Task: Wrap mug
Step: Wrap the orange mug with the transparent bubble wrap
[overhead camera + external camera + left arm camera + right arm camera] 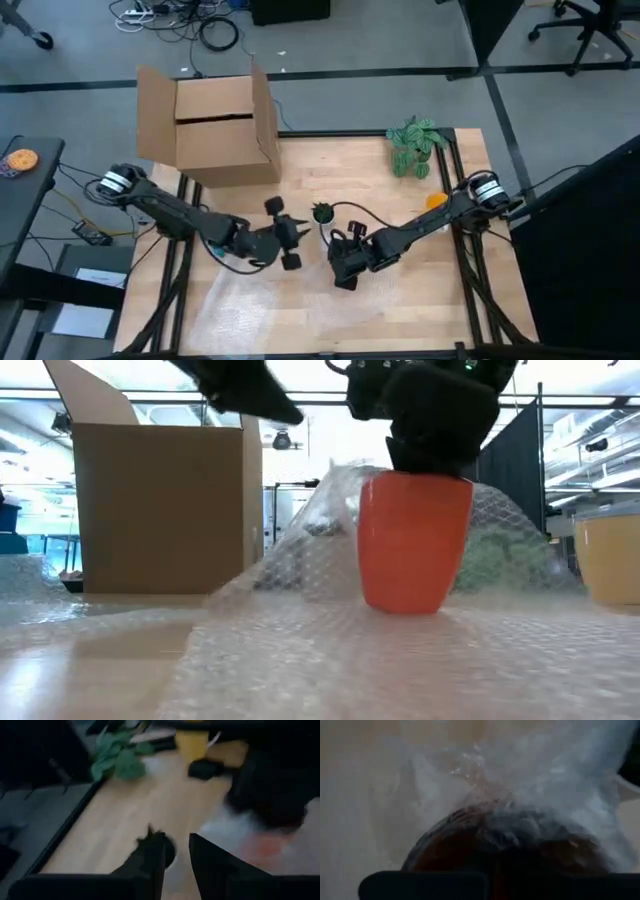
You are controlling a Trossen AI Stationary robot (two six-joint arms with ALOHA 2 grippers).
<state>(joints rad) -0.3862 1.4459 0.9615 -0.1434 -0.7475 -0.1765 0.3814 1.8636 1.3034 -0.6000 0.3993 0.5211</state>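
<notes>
Both arms are dark, near-black linkages with a silvery ringed joint at each base. Black cables loop along them. The left gripper (287, 238) and right gripper (345, 262) are blocky black; the left's tapered fingers (150, 860) look matte, possibly rubbery.

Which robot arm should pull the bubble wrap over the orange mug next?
Probably the left. The right gripper sits on top of the mug, seemingly steadying it. The left gripper hovers free beside it, near the bubble wrap bunched behind the mug.
</notes>
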